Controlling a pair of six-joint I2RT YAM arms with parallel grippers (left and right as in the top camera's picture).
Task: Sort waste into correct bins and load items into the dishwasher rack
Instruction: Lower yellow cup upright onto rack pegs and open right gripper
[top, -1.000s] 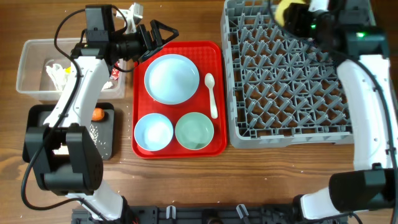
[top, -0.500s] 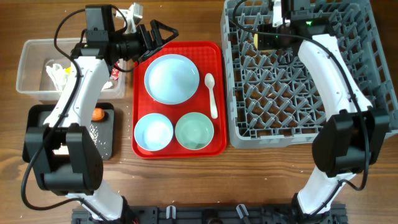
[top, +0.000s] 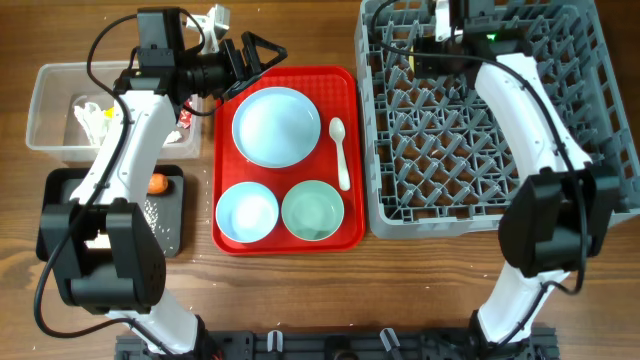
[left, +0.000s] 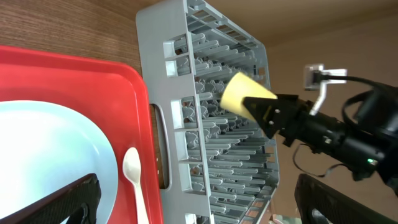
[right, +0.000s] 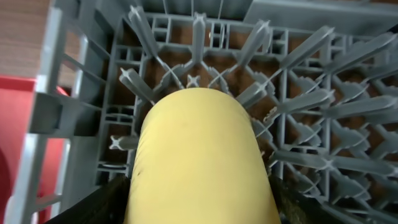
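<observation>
Nothing legible to call in any view: no word, brand, number or sign reads out. The small white plate on the arm just past the dishwasher rack is too blurred to tell. Close up over the rack, the yellow cup shows only a plain wall.

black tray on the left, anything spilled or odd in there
Yes: white rice grains lie scattered loose across the black tray just below the orange carrot, looking spilled rather than piled. The left arm hides part of the tray, so more may lie unseen.
</observation>
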